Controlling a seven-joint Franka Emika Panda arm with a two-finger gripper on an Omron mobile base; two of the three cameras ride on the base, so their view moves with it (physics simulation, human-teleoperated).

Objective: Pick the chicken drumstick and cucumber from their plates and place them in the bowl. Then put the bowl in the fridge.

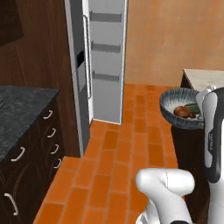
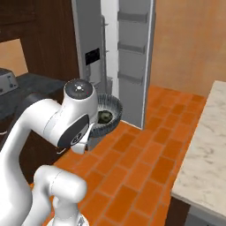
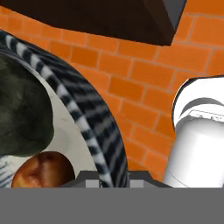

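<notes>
Arm up close in right base view: white base link low, upper link bent forward at the elbow, round joint cap on top, forearm reaching ahead toward the bowl. In left base view the forearm stands nearly upright at the right edge, w/ the bowl just beside it, held up off the floor in front of a dark cabinet.

Jaws: hand view shows the bowl's striped rim running down into the bottom edge where the fingertips sit, so they look clamped on the rim, but the tips themselves are hidden; can't tell for sure.

Inside the bowl: drumstick, reddish-brown, lying next to the cucumber, dark green, both touching the bowl's inner wall. Hand view has the same pair very near: cucumber big and dark, drumstick below it.

Under it all, orange tile floor. Left: dark-topped desk w/ drawers. Right: pale marble desk.

Farthest: fridge w/ black panel, door swung open, grey door shelves showing.
</notes>
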